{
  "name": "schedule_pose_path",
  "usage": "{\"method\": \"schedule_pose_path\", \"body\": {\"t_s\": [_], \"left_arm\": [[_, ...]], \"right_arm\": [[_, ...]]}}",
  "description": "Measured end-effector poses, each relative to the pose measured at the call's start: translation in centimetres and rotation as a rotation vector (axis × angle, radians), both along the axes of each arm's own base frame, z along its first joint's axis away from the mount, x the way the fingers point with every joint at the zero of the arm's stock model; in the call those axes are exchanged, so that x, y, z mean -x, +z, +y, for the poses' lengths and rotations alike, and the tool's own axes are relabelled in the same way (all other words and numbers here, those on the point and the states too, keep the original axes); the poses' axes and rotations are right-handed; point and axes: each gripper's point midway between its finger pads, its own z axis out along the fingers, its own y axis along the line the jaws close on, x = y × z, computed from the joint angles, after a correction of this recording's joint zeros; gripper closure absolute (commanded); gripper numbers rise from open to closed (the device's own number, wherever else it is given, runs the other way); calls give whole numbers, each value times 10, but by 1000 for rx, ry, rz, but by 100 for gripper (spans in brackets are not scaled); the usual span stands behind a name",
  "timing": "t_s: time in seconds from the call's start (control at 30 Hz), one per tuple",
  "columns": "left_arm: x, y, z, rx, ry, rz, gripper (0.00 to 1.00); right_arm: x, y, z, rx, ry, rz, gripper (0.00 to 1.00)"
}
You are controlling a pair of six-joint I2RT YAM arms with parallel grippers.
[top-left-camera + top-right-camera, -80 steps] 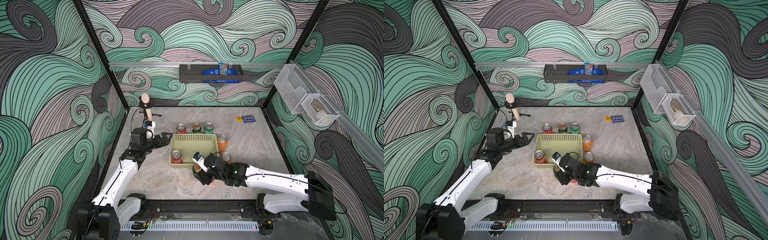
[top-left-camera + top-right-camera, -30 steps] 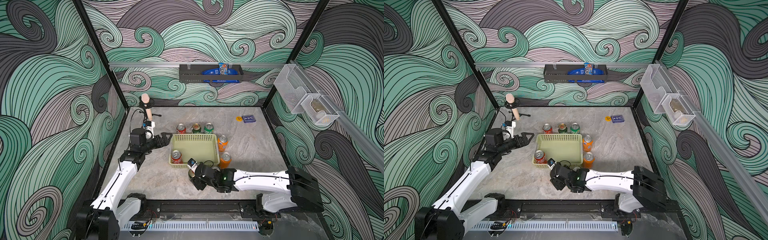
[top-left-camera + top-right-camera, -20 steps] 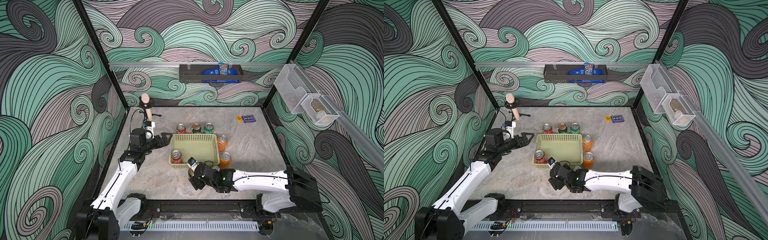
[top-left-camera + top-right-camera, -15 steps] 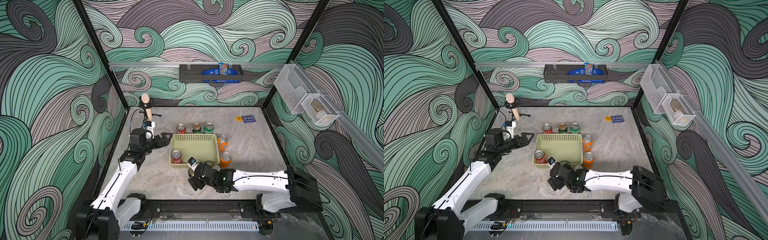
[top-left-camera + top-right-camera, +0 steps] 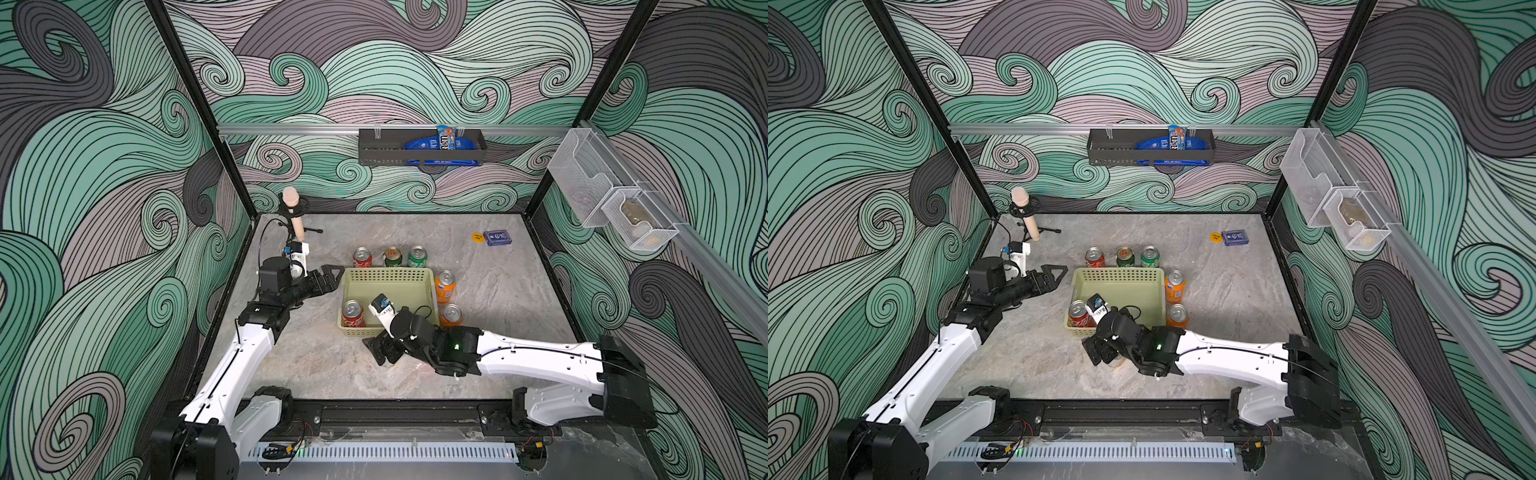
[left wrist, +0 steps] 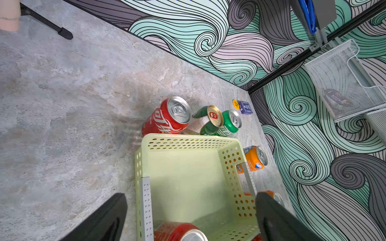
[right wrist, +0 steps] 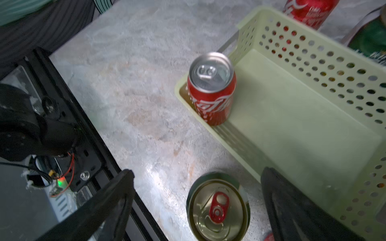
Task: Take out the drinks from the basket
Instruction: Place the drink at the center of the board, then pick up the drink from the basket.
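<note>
basket (image 5: 390, 275) mostly bare, red can (image 5: 352, 312) in its near-left corner, other cans (image 5: 392, 257) flanking far and right sides

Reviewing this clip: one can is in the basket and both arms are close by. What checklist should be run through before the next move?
1. The right gripper is open: ok. Its fingers are spread, with gaps either side of the dark green can.
2. The dark green can stands upright on the table, outside the basket: ok.
3. The red can stands upright in a basket corner with nothing on top of it: ok.
4. The left gripper is open and empty: ok.
5. All drinks are out of the basket: not ok, the red can is inside.
</note>
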Motion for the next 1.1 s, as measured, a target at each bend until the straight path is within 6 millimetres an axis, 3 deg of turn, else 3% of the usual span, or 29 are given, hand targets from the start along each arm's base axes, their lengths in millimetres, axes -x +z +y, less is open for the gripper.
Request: {"method": "schedule_pose_path", "body": {"t_s": [0.1, 0.23, 0.5, 0.67, 1.1], "left_arm": [[0, 0, 1, -1, 5, 2, 1], [-1, -1, 3, -7, 20, 5, 1], [-4, -7, 17, -21, 82, 26, 1], [-7, -9, 26, -23, 116, 38, 1], [-8, -9, 30, -18, 126, 38, 1]], "right_arm": [[-18, 14, -1, -43, -45, 7, 8], [-35, 17, 6, -56, -60, 33, 8], [-45, -23, 39, 34, -29, 102, 8], [-54, -37, 53, 62, -27, 115, 7], [-72, -81, 68, 135, -29, 158, 10]]}}
